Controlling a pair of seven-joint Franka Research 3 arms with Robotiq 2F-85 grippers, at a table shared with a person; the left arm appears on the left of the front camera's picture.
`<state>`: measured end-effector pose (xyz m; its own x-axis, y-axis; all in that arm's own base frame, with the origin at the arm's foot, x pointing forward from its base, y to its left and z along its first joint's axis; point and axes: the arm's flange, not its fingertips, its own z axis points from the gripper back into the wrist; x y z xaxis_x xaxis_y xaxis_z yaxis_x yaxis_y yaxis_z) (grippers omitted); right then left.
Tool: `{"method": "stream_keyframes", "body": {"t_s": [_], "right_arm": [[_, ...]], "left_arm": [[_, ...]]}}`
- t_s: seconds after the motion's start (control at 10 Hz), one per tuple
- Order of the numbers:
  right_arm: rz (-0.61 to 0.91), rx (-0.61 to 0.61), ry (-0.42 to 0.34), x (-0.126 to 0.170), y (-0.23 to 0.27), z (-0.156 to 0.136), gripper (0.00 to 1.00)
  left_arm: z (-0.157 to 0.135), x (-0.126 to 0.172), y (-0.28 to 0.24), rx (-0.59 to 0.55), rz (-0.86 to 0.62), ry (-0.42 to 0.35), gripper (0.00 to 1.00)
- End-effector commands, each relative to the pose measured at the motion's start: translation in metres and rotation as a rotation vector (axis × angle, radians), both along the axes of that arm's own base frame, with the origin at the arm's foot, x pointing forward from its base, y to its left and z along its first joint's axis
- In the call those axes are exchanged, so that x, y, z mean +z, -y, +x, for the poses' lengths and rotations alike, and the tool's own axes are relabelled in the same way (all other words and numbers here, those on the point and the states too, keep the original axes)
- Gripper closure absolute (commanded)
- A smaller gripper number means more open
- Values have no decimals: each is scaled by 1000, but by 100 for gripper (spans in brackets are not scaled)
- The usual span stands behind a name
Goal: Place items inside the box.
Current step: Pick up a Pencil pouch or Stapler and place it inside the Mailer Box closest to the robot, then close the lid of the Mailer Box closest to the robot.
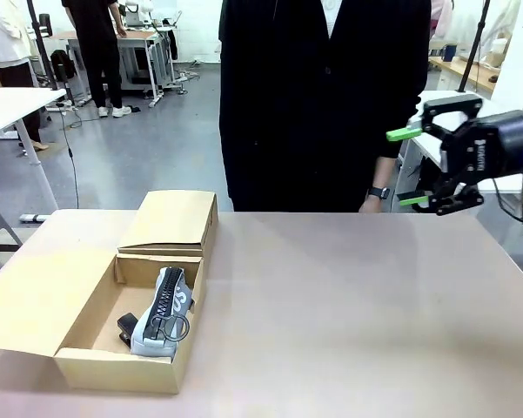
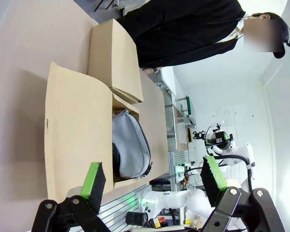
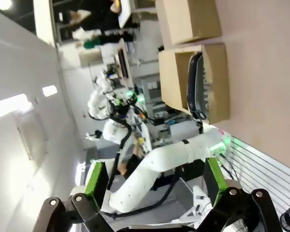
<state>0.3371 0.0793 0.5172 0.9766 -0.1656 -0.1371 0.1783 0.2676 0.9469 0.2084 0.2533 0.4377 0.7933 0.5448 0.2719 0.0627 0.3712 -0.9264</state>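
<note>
Front view, beige table [image 1: 348, 305] (matte), grey workshop floor [image 1: 139, 148] beyond

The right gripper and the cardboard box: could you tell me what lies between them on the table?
Nothing: in the front view, bare tabletop stretches from the cardboard box to below the open right gripper, raised at the far right.
</note>
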Motion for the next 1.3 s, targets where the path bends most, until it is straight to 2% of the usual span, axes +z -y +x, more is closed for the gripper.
{"method": "stream_keyframes", "body": {"t_s": [0.0,0.1,0.2,1.1,1.2], "right_arm": [[106,55,-97,-17,27,-28,0],[49,-8,-121,-27,34,-29,0],[47,8,-36,-9,15,-9,0],[47,8,-36,-9,15,-9,0],[47,8,-36,-9,15,-9,0]], "left_arm": [[0,1,0,1,-7,28,0],[0,1,0,1,-7,28,0],[0,1,0,1,-7,28,0],[0,1,0,1,-7,28,0],[0,0,0,0,0,0,0]]}}
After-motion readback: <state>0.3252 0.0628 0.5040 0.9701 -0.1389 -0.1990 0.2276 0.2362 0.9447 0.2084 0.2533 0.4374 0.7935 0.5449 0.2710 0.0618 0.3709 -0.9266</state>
